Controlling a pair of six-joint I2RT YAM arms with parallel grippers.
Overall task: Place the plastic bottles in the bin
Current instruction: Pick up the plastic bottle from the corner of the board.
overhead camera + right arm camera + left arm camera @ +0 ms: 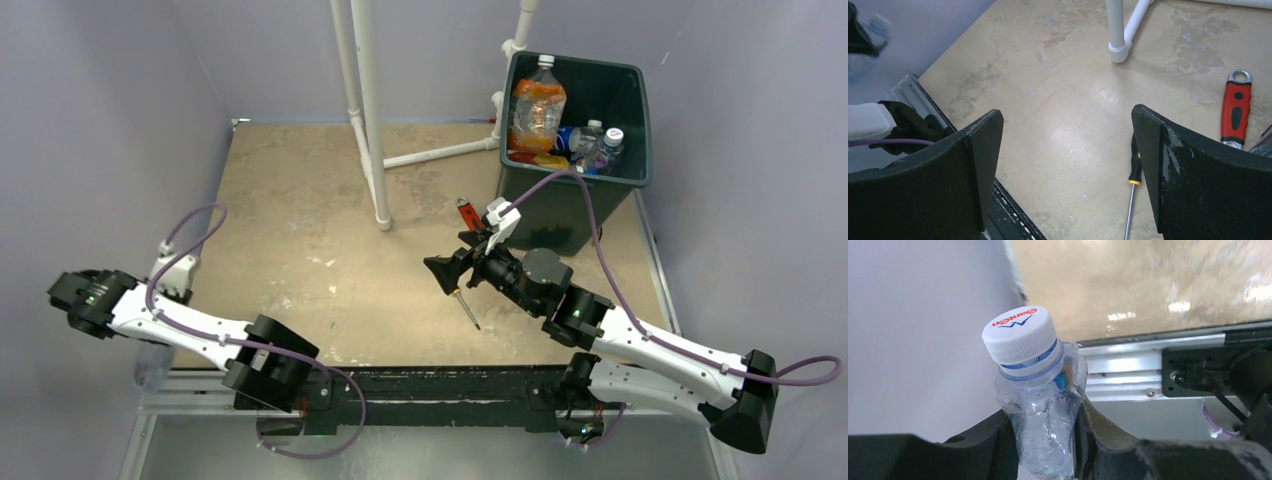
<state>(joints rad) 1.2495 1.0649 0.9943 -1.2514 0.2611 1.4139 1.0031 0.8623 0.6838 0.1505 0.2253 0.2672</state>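
I read this as robotics lab test cell. Plain grey walls box in worn tan worktop at 9, 12, 3 o'clock. White PVC pipe frame at 12. Left arm, right arm bolted to aluminium rail at 6, purple cables trailing.

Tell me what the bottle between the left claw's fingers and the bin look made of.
Bottle: thin clear plastic, going by its crumpled, see-through wall; ribbed white cap looks opaque plastic. Bin: probably moulded plastic, dark green, dull finish, thick rim.
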